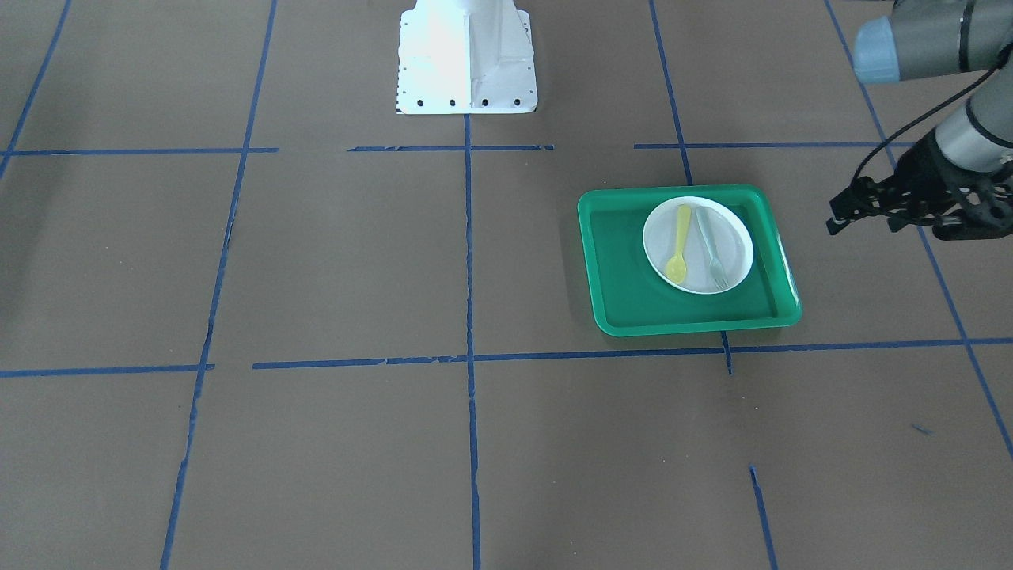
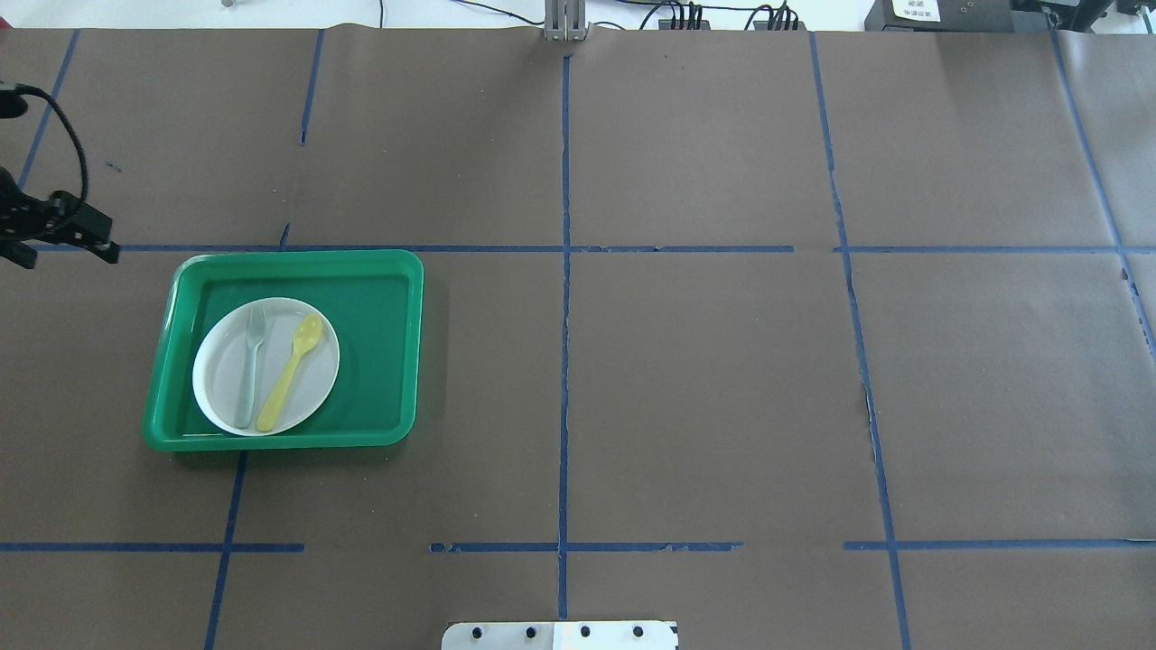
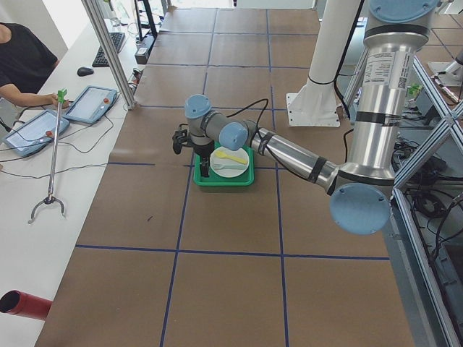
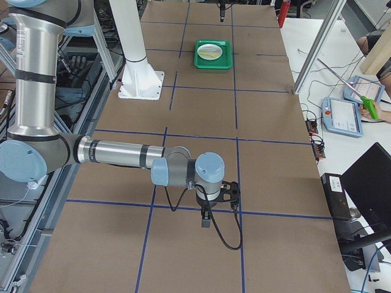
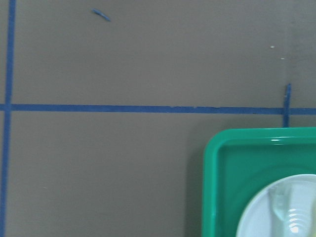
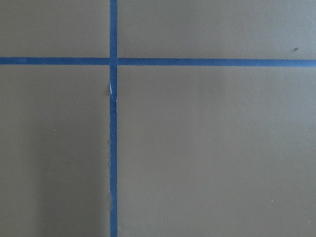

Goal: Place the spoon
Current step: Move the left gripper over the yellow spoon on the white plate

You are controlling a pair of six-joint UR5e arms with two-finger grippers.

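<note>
Lying flat on the white plate, the pale yellow spoon has its oval bowl pointing away from the robot and its handle slanting back toward it; just beside it, on the robot's left, lies the grey-green fork, tines also pointing away; their handle ends come close together, though whether they touch cannot be made out; the plate sits inside the green tray, toward the tray's left and near side; the tray rests on the brown counter, which is marked off with blue tape lines; the left fingers are spread wide with nothing between them, off past the tray's far left corner and clear of its rim; the right fingers show only in the side view, well apart from the tray, and they too are spread wide.
</note>
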